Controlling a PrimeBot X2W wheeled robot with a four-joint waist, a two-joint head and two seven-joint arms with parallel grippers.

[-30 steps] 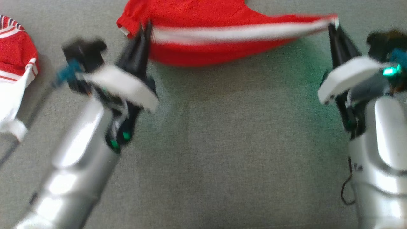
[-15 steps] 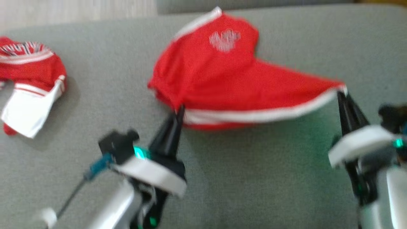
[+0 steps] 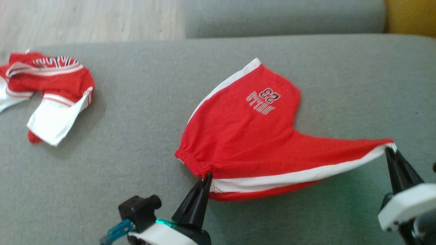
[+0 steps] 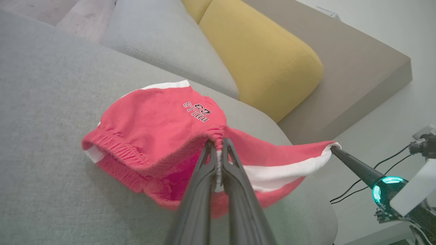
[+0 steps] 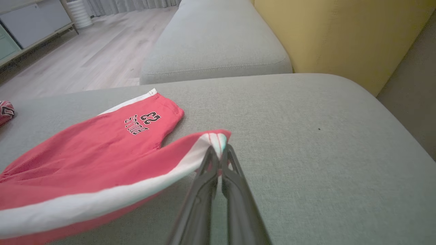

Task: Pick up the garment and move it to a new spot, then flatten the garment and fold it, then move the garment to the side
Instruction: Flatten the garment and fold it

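The garment (image 3: 248, 136) is a pair of red shorts with white side stripes and a printed number, partly resting on the grey sofa cushion (image 3: 143, 149). My left gripper (image 3: 206, 177) is shut on its elastic waistband (image 4: 218, 134). At the far right, my right gripper (image 3: 389, 149) is shut on the hem corner of one leg (image 5: 218, 139), so the white stripe stretches taut between the two. The other leg lies flat farther back, print facing up (image 5: 143, 122).
A second red and white garment (image 3: 51, 92) lies crumpled at the cushion's left. Another grey cushion (image 3: 282, 17) and a yellow cushion (image 4: 259, 58) sit behind. Wooden floor (image 3: 85, 20) shows beyond the far left edge.
The head camera has tilted up, so the scene slid down. Both grippers stay shut on the shorts, and more of the shorts now rests spread on the cushion.
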